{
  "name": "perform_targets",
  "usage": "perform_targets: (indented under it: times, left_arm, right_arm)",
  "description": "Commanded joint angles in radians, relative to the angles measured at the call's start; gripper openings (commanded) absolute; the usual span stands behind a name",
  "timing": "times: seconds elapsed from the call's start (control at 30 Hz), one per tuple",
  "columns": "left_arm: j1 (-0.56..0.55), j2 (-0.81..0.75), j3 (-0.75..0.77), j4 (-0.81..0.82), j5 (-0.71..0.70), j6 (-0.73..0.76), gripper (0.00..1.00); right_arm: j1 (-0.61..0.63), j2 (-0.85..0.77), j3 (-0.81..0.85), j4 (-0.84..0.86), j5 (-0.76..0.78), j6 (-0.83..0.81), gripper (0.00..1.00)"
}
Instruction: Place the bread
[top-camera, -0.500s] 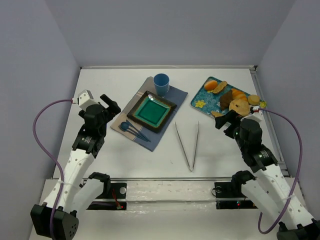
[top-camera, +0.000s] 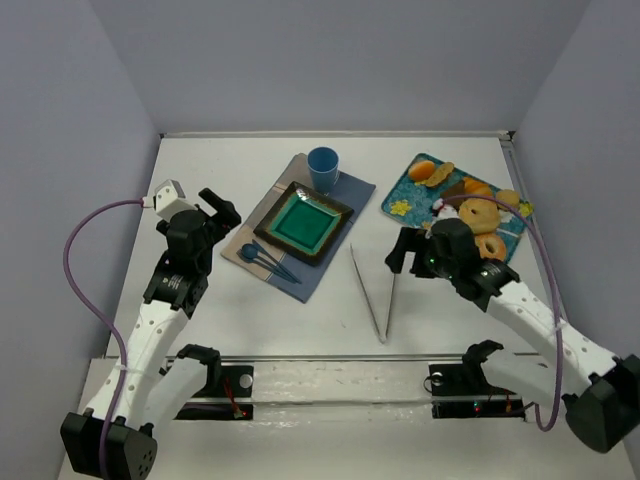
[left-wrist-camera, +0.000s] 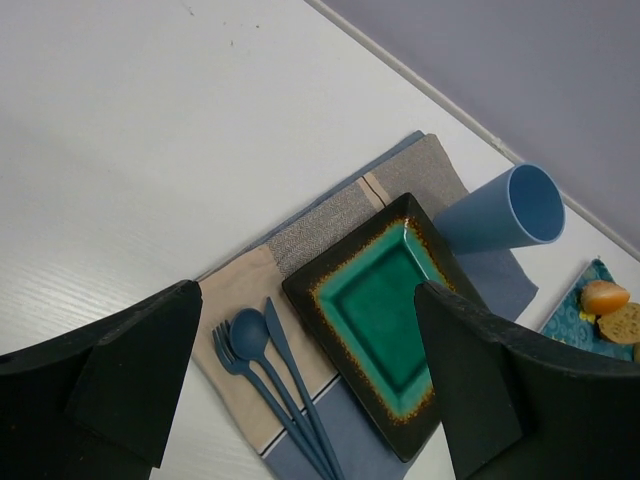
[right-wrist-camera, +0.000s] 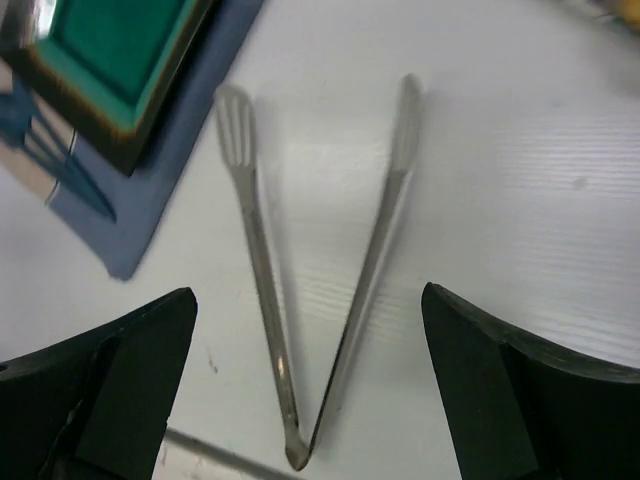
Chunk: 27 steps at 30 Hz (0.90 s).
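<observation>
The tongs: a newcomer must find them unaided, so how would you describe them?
On the white table, look between the green plate and the blue tray of baked goods. The tongs lie there in a narrow V, its joined end nearest the arms. They alone are long bare metal; the cutlery is short and blue.

My right tool (top-camera: 403, 251) swung left, off food tray (top-camera: 410, 186), now poised over tongs (right-wrist-camera: 265, 300); right arm (top-camera: 520, 302) now stretched diagonally across bench (top-camera: 250, 320).

A white table (top-camera: 250, 330) enclosed by plain lavender-grey walls (top-camera: 330, 60) — back and both sides — evenly lit.
</observation>
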Motion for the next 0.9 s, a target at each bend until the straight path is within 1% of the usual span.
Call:
perform_targets:
  times: [0.0,0.07,0.1,0.17,0.23,0.3,0.5,0.6,0.67,0.7,0.87]
  left_arm:
    - [-0.003,-0.029,-0.024,0.045,-0.036,0.001,0.99]
    - [-0.005,-0.032,-0.026,0.048,-0.033,0.001,0.99]
    - [-0.005,-0.032,-0.026,0.051,-0.033,0.001,0.99]
    - [-0.003,-0.029,-0.026,0.053,-0.033,0.004,0.99]
    - [-0.003,-0.024,-0.027,0.051,-0.034,0.004,0.99]
    - [-0.005,-0.019,-0.029,0.051,-0.033,0.002,0.99]
    - [-0.003,-0.015,-0.027,0.053,-0.042,-0.006,0.99]
    - [-0.003,-0.016,-0.029,0.053,-0.043,-0.007,0.99]
    - [-0.003,-0.016,-0.029,0.055,-0.04,-0.007,0.99]
    - [-0.003,-0.016,-0.029,0.052,-0.042,-0.007,0.99]
    - [-0.003,-0.012,-0.024,0.038,-0.056,-0.015,0.99]
  right_arm:
    - [0.249,0.135,0.116,-0.085,0.122,-0.039,1.0]
    - [0.313,0.224,0.172,-0.157,0.185,-0.027,1.0]
    - [0.367,0.253,0.187,-0.182,0.241,-0.02,1.0]
    - [0.408,0.337,0.222,-0.252,0.278,0.017,1.0]
    - [0.458,0.379,0.241,-0.304,0.344,0.083,1.0]
    - [0.481,0.412,0.249,-0.346,0.357,0.108,1.0]
    - [0.518,0.471,0.2,-0.322,0.323,0.141,1.0]
    - [0.518,0.478,0.177,-0.279,0.312,0.154,1.0]
    - [0.518,0.477,0.144,-0.21,0.247,0.131,1.0]
    - [0.518,0.48,0.138,-0.194,0.239,0.126,1.0]
    - [0.518,0.543,0.123,-0.159,0.254,0.135,1.0]
